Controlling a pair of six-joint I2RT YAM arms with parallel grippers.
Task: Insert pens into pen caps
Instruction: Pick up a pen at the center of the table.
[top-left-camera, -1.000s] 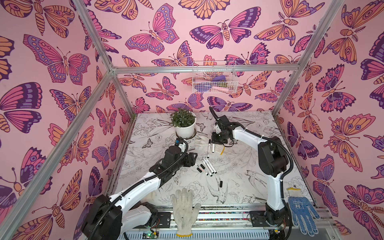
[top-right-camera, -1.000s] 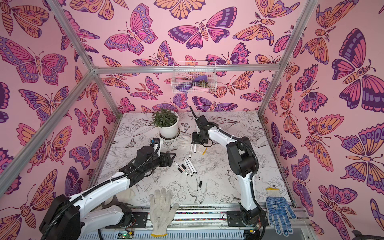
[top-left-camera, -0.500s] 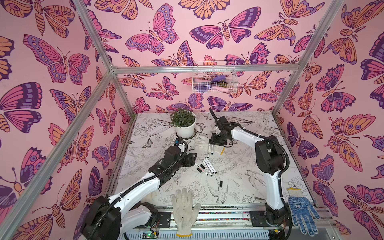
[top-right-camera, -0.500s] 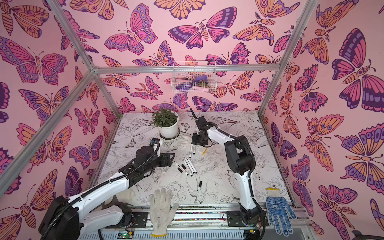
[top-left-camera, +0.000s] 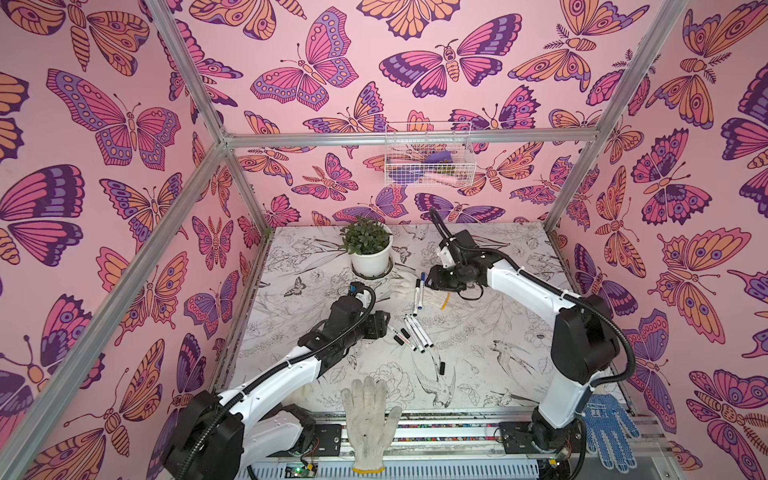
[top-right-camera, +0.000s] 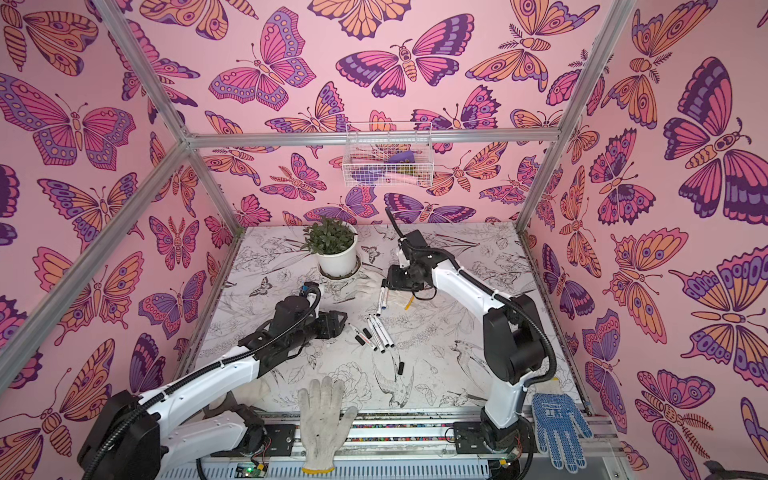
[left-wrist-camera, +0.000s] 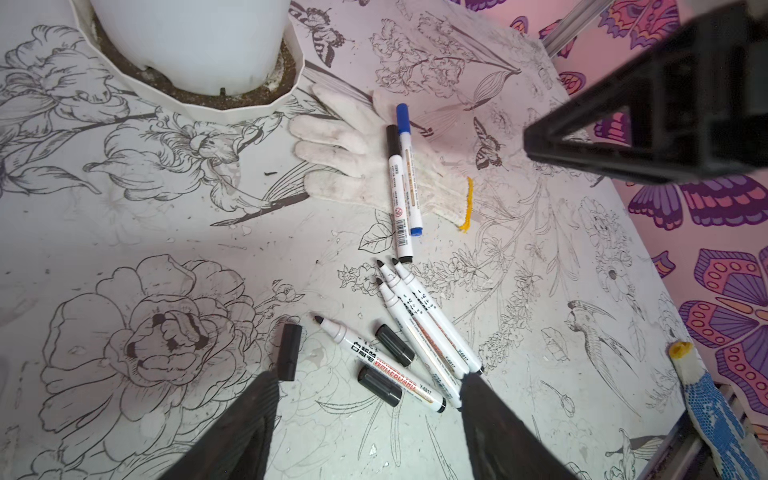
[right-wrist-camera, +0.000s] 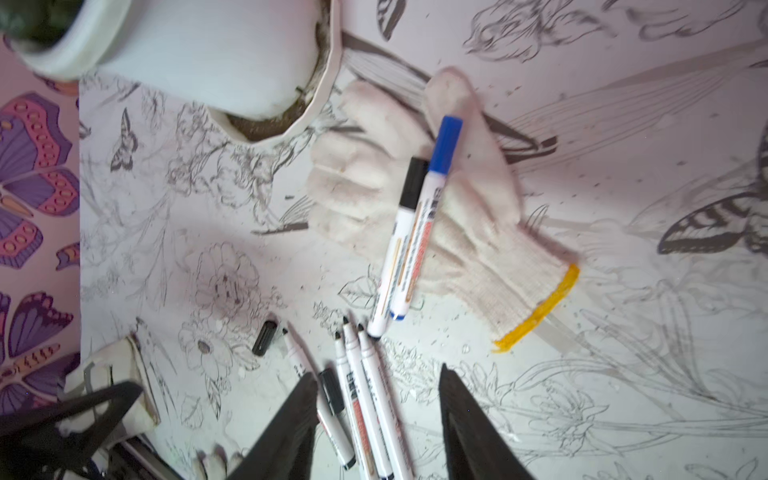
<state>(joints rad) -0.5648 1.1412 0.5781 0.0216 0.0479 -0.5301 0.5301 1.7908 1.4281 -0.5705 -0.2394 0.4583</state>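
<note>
With the far wall as twelve, both top views show the left arm stretching low from seven o'clock. Its left gripper is hovering at nine o'clock of four uncapped slim white marker pens. The right arm is bending in from five, and its right gripper is hanging beside two capped pens on a white knit glove. A lone black cap is lying at six.

In the left wrist view the fingers are standing apart, empty, and short black plastic pen caps are lying among the barrels.

In the right wrist view the right gripper is gaping, empty, over the uncapped tips.
</note>
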